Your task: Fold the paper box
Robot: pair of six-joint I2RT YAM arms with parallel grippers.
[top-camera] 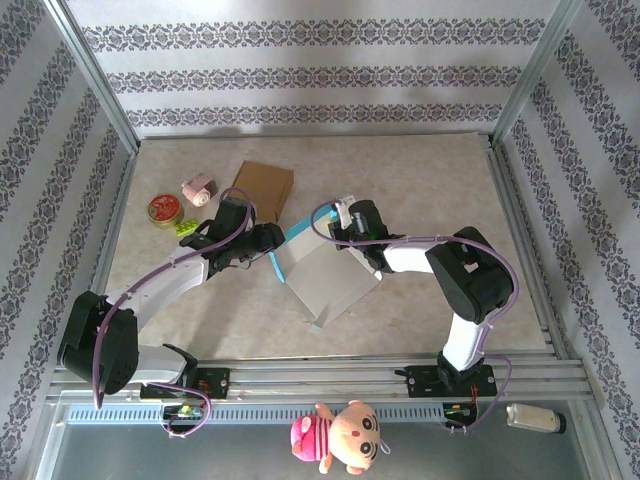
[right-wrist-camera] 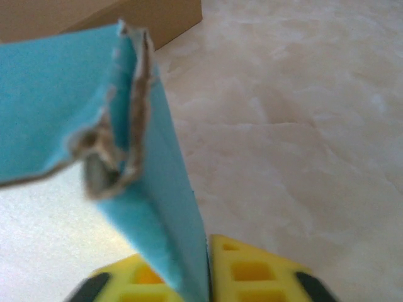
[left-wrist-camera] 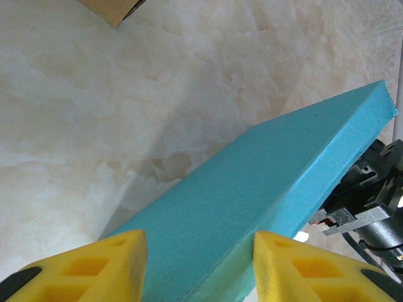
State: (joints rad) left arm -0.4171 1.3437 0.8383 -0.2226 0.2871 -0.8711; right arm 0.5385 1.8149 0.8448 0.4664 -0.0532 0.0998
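1. teal-and-white paper box [top-camera: 325,280] lies mid-table between the two arms, near a brown carton [top-camera: 265,185].
2. left gripper [left-wrist-camera: 200,267] — yellow fingers clamped across the box's teal wall.
3. right gripper [right-wrist-camera: 189,280] — pinching a ragged-edged teal flap, held upright.

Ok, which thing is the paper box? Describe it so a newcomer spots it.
On the marble table, look dead centre. The paper box is there: white inside, turquoise outside, unlike the plain brown box behind it.
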